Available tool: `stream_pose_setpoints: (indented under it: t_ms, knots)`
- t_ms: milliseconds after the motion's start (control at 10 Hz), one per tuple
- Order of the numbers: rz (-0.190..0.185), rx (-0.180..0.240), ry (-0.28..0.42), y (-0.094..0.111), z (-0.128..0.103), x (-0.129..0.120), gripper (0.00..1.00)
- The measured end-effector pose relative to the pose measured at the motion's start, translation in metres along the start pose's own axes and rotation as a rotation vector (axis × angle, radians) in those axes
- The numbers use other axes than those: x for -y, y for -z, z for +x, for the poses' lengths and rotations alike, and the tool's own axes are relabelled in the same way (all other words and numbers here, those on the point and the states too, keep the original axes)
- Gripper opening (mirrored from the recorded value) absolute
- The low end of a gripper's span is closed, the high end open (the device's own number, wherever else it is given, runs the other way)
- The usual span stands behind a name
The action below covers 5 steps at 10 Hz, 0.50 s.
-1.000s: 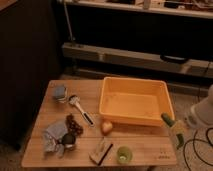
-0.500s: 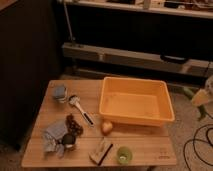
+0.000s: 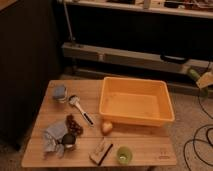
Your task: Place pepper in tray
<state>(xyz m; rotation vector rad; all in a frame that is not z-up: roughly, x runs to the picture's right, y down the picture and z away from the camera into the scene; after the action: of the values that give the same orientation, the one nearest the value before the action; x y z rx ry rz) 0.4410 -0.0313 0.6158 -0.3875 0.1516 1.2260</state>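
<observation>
Out beyond the far right corner of the tray [image 3: 134,80], at the edge of the camera view, the claw [image 3: 198,78] is clamped shut on the pepper [image 3: 192,75]. The pepper's dark green end points toward the tray, clear of its rim and off the counter [image 3: 150,146]. Left of the tray lie a brush [image 3: 80,109] and a small can [image 3: 60,92]; before its front wall sit a pale round bulb [image 3: 106,127], a light green cup [image 3: 123,155] and a tan block [image 3: 101,151].
</observation>
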Motion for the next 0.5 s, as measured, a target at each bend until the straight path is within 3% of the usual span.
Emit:
stream_pose_setpoints:
  t_ms: [200,300,500]
  knots:
    - [-0.044,0.095,0.006,-0.006,-0.012,0.005,0.0]
    - [-0.13,0.182,0.015,-0.008,-0.021,-0.002,0.0]
    - [-0.274,0.299,0.029,-0.009,-0.03,-0.017,0.0]
